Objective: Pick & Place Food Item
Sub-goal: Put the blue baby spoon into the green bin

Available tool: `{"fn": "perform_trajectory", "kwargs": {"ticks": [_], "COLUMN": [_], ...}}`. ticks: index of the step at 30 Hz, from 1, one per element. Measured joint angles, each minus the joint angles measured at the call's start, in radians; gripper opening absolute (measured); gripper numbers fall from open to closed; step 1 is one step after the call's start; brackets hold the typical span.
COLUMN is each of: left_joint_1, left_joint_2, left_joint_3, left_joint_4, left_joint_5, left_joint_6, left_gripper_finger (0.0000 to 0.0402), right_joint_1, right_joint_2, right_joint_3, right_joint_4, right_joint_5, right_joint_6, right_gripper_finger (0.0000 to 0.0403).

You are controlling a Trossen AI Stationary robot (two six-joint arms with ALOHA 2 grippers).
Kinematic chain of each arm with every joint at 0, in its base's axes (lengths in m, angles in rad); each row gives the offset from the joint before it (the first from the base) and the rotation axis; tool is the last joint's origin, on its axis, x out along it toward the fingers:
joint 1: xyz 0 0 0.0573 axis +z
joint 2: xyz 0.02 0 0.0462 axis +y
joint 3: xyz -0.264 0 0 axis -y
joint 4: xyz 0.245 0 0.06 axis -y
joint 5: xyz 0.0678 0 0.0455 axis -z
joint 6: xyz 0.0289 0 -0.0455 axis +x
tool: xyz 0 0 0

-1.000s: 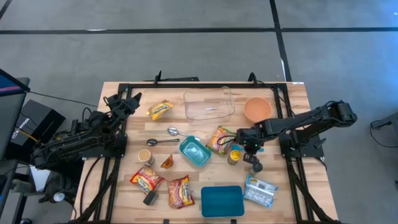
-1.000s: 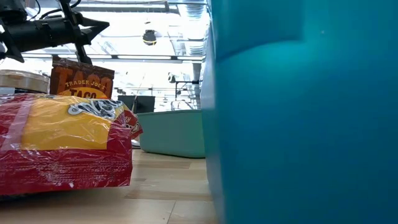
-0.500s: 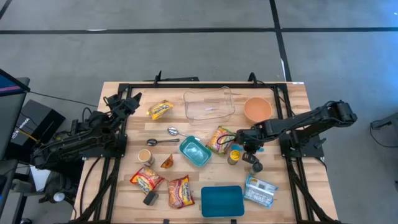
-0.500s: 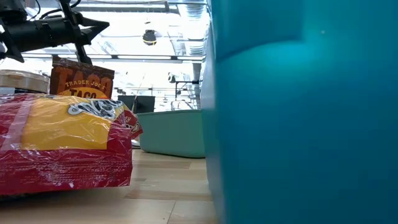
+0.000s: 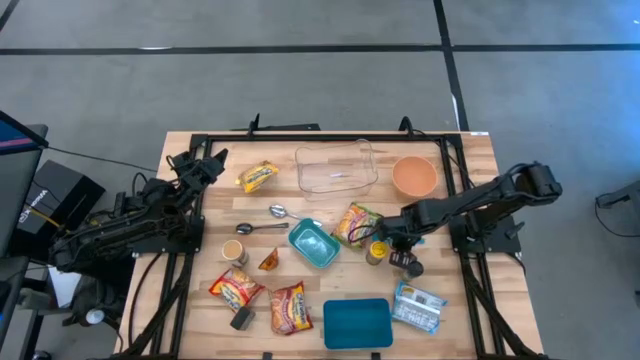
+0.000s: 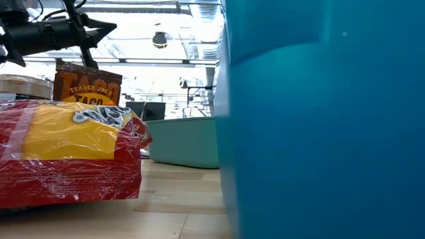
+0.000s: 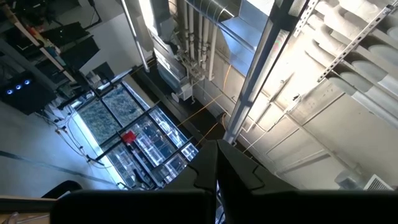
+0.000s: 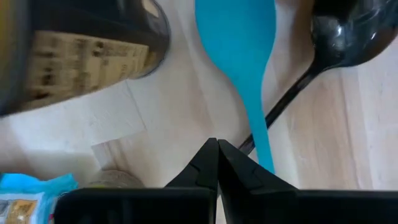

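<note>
My guess for the food item is the little jar with the yellow lid (image 5: pixel 376 252). It stands upright a bit right of the table's (image 5: pixel 480 160) middle, between the teal dish (image 5: pixel 313 243) and the right edge, with a crinkly snack bag (image 5: pixel 352 224) just beside it on the far side.

It's probably rigid and smooth, so it won't squash, but it's round and could slip or tip if pinched high. I'd grab it across the body, below the lid, where the paper label (image 8: pixel 81 50) might give some grip.

The right gripper (image 5: pixel 392 243) hangs low just beside the jar, on its right-edge side. In the right wrist view its fingertips (image 8: pixel 210 155) are pressed together with nothing between them, so it would need to spread before taking anything. That view also shows a blue spatula (image 8: pixel 239 56) and a black spoon (image 8: pixel 339 31) lying right next to the jar, which could get in the way of a finger.

The left gripper (image 5: pixel 215 160) waits over by the far left corner, pinched closed on nothing and pointing at the ceiling.
</note>
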Motion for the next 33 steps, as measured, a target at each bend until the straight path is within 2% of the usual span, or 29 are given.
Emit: {"fn": "perform_trajectory", "kwargs": {"ticks": [5,15,25,33], "left_joint_1": [0.0,0.0,0.0,0.0], "left_joint_2": [0.0,0.0,0.0,0.0], "left_joint_3": [0.0,0.0,0.0,0.0], "left_joint_4": [0.0,0.0,0.0,0.0], "left_joint_5": [0.0,0.0,0.0,0.0], "left_joint_6": [0.0,0.0,0.0,0.0], "left_gripper_finger": [0.0002,0.0002,0.0002,0.0002], "right_joint_1": [-0.002,-0.036,-0.082,-0.082], "right_joint_2": [-0.035,-0.039,-0.039,-0.039], "right_joint_3": [0.0,0.0,0.0,0.0], "right_joint_4": [-0.008,0.002,-0.008,-0.01], "right_joint_5": [0.045,0.04,0.036,0.032], "right_joint_6": [-0.01,-0.057,-0.057,-0.08], "right_gripper_finger": [0.0,0.0005,0.0095,0.0113]}}
